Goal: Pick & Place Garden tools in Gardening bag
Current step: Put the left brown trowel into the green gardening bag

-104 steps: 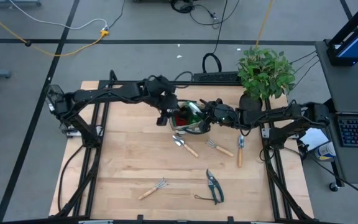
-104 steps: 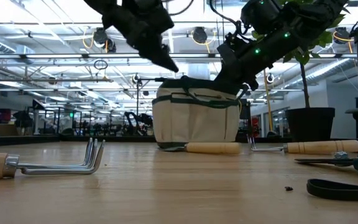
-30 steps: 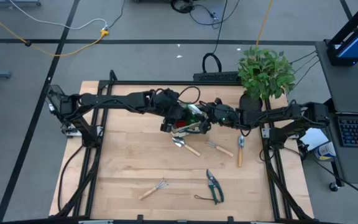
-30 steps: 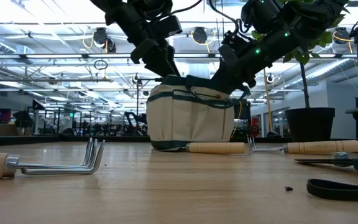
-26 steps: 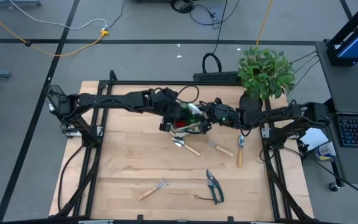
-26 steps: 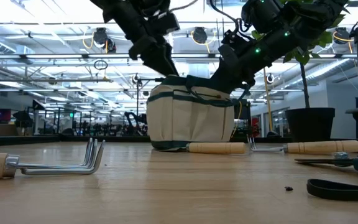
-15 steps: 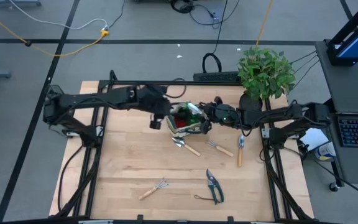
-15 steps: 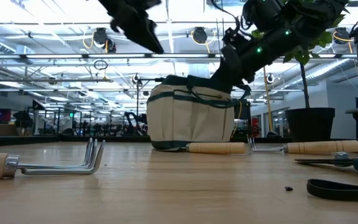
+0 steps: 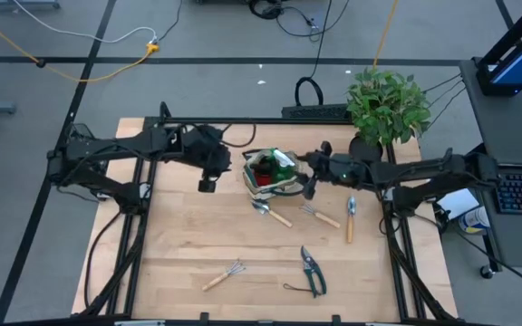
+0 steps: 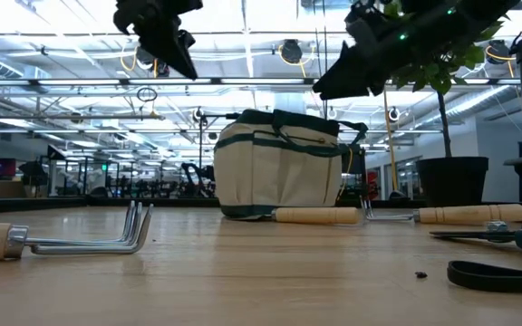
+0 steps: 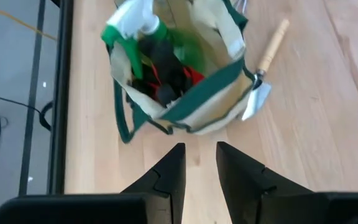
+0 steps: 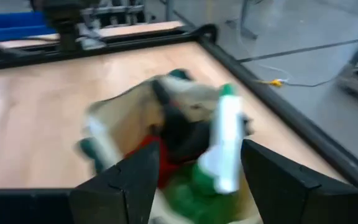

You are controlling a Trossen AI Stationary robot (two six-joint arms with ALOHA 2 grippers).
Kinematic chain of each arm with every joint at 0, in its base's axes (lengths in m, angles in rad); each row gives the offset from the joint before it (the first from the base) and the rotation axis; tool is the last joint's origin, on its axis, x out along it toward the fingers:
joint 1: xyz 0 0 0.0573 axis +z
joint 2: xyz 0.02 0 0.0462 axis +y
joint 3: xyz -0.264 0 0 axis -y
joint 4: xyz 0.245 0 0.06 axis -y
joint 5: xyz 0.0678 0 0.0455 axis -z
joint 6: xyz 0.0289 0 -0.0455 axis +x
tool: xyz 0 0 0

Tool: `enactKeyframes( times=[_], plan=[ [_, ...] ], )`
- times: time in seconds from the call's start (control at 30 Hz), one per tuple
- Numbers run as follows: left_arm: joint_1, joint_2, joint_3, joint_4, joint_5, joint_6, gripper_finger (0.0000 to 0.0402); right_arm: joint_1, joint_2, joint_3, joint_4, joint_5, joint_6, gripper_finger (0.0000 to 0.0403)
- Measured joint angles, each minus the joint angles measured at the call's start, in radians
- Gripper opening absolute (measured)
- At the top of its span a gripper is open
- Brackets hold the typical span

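Note:
The tan gardening bag [image 9: 273, 173] with green trim stands on its base at the table's far middle. Inside it show a green spray bottle [image 11: 135, 22] and red-black gloves [image 11: 169, 68]. My left gripper [image 9: 208, 180] hovers left of the bag, its fingers [image 11: 173, 168] a narrow gap apart with nothing between them. My right gripper [image 9: 313, 184] hangs just right of the bag, half open and empty, and looks down into the bag [image 12: 166, 137]. A trowel [image 9: 270, 211], a fork [image 9: 320, 215], a second trowel [image 9: 351, 217], shears [image 9: 313, 270] and a rake [image 9: 225, 274] lie flat on the table.
A potted green plant [image 9: 386, 107] stands at the far right corner, beside the right arm. Black frame rails [image 9: 143, 195] run along the table's left and right sides. Bare wood lies between the bag and the near tools. A trowel [image 11: 266, 68] lies close against the bag's near side.
My left gripper has pulled up out of the bag's mouth and gone toward the table's left edge. My right gripper has come off the bag's right rim, risen and drawn back a little to the right. The bag has shifted slightly to the left.

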Motion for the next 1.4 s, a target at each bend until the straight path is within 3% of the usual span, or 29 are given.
enactKeyframes(
  times=[0.3, 0.4, 0.6, 0.87, 1.13, 1.4],
  plan=[
    [-0.001, -0.116, -0.001, -0.011, 0.001, 0.033, 0.0093, 0.216, 0.040, 0.000, 0.016, -0.001, 0.058, 0.0219],
    [-0.001, -0.172, -0.015, 0.010, 0.045, 0.030, 0.0093, 0.267, 0.095, 0.001, 0.043, -0.008, 0.097, 0.0219],
    [-0.013, -0.284, -0.215, 0.232, 0.157, -0.026, 0.0092, 0.320, 0.267, 0.000, 0.194, -0.140, 0.164, 0.0219],
    [-0.041, -0.353, -0.517, 0.579, 0.157, -0.139, 0.0092, 0.337, 0.440, 0.000, 0.200, -0.126, 0.295, 0.0219],
    [-0.041, -0.351, -0.558, 0.654, 0.157, -0.153, 0.0092, 0.291, 0.598, 0.003, 0.305, -0.069, 0.322, 0.0219],
    [-0.041, -0.351, -0.558, 0.669, 0.158, -0.145, 0.0093, 0.275, 0.579, 0.000, 0.298, -0.029, 0.250, 0.0198]
  ],
)
